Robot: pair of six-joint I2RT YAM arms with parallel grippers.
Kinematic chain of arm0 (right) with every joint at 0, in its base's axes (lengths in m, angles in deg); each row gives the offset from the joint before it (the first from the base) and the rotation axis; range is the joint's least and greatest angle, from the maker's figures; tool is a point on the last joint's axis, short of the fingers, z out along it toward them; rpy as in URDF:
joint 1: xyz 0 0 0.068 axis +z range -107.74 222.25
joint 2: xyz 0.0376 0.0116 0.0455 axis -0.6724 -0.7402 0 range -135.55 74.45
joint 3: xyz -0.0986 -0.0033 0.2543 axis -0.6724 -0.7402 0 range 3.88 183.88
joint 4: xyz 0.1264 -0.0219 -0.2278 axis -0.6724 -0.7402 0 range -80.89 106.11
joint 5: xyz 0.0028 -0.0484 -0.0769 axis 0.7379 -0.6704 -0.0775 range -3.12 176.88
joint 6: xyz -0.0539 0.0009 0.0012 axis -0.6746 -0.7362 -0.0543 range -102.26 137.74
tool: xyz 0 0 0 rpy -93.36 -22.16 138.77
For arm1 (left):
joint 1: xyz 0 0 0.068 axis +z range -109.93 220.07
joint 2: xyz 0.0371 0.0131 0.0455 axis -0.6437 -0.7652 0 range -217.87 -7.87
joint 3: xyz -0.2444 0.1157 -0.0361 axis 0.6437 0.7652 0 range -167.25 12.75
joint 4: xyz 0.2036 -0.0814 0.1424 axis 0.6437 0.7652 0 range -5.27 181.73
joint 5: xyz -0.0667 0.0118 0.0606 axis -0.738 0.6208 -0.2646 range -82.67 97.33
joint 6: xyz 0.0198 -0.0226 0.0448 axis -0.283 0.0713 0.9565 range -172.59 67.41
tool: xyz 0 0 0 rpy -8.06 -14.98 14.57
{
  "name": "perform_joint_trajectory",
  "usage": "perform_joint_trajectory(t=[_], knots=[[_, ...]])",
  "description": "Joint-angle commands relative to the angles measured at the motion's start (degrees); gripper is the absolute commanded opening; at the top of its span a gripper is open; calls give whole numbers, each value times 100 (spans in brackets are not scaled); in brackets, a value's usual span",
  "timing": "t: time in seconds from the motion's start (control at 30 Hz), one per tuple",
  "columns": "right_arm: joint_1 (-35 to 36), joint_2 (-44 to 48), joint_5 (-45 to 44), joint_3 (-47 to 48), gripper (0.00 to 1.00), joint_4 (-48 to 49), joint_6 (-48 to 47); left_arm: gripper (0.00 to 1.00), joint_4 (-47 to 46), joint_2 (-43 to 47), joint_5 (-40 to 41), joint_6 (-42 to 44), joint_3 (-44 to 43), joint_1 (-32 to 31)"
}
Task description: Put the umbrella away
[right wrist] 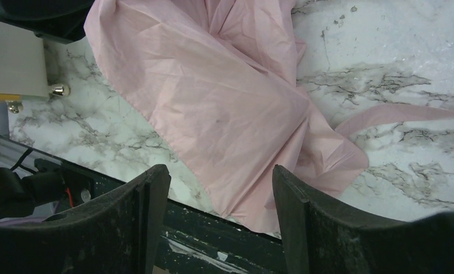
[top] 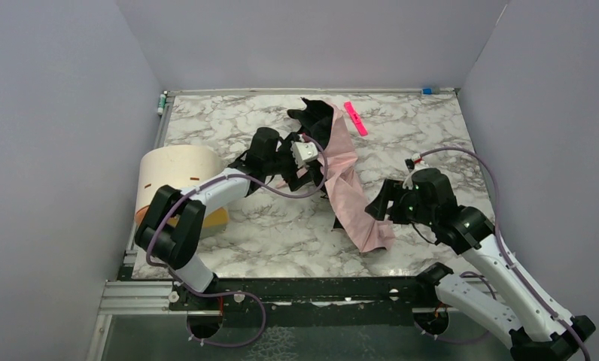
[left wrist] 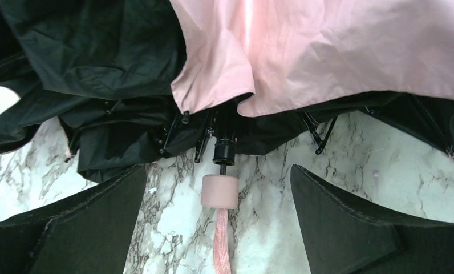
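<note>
The umbrella (top: 345,177) lies half collapsed across the middle of the table, pale pink fabric up and black lining bunched at its far end. In the left wrist view its black shaft (left wrist: 223,154), small pink handle (left wrist: 219,191) and pink strap (left wrist: 221,245) lie on the marble. My left gripper (left wrist: 218,169) is open, and the handle sits beyond its fingers (left wrist: 99,222) without touching either. My right gripper (right wrist: 219,174) is open at the near end of the pink fabric (right wrist: 230,103). The fabric's edge lies below it, untouched. In the top view the left gripper (top: 315,169) is beside the canopy and the right gripper (top: 376,209) at its near tip.
A cream cylinder with an orange end (top: 177,177) lies at the left edge, next to my left arm. A bright pink flat strip (top: 355,118) rests at the back of the table. The black front rail (right wrist: 213,228) runs along the table's near edge. Grey walls enclose three sides.
</note>
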Motion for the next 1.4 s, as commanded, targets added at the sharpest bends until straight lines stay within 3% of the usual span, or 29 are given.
perform_joint_trajectory(t=[0.0,0.27,0.57,0.7,0.8,0.97,1.07,1.13,1.23,1.37], knots=[[86,127,81,-1,71,-331,296,96,465,-324,-595,663,-341,126],[295,-35,69,-7,71,-175,463,86,783,-830,-647,885,-567,142],[396,-52,-152,36,72,40,550,60,608,-1299,-266,276,-833,103],[390,286,-505,-135,74,244,784,42,555,-1291,-87,83,-806,67],[389,389,-877,-38,77,79,987,22,551,-1242,85,-28,-773,-12],[394,272,-1404,193,80,-400,1172,18,503,-1177,314,-202,-720,-167],[394,141,-1419,310,82,-602,1104,0,442,-1111,481,-431,-721,-239],[391,3,-1382,435,82,-832,1043,5,137,-993,878,-753,-600,-296],[391,-204,-1339,575,82,-1251,1041,0,68,-870,1373,-1218,-600,-329],[391,-290,-1205,528,82,-1507,1021,0,583,-886,2196,-2157,-915,-338]])
